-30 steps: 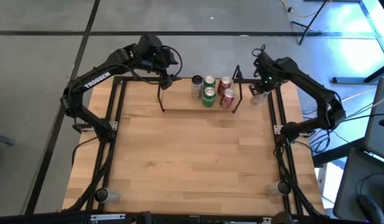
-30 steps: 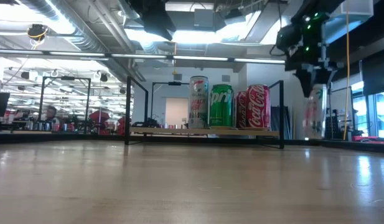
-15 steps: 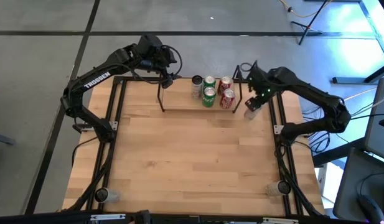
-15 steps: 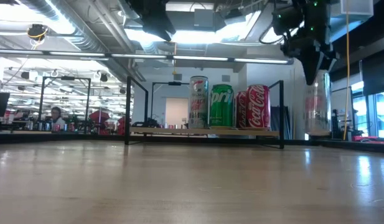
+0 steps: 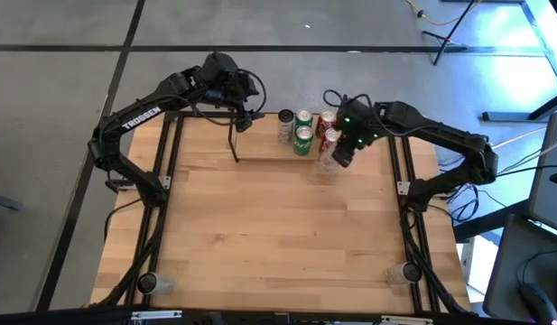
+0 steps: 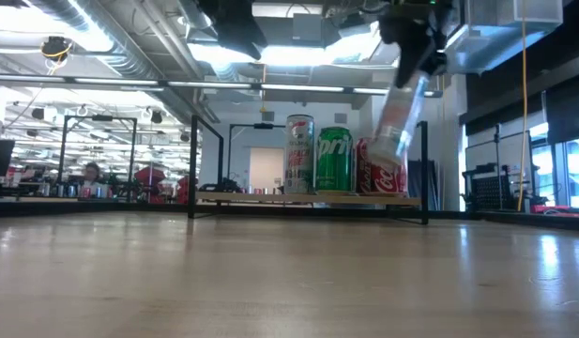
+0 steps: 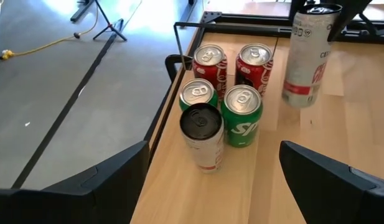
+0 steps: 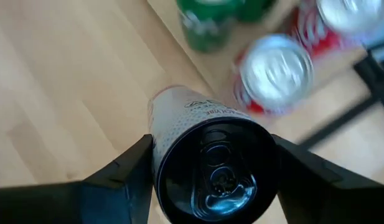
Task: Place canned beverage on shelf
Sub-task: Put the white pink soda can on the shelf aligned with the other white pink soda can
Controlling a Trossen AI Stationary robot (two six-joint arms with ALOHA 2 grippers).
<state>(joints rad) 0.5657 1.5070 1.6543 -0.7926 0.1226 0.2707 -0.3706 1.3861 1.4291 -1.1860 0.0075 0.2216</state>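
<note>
Right gripper (image 5: 341,149) holds a white can (image 6: 398,120) (tilted) before the shelf (image 6: 308,198).

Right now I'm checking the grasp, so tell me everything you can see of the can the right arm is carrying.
The silver can is tall and slim, pale metal with red and dark print too blurred to read, and a black top with its pull tab unopened. The right gripper clamps it near the top, one dark finger on each side. It hangs tilted in the air, touching nothing else, beside the red cola cans at the shelf and above the tabletop.
</note>
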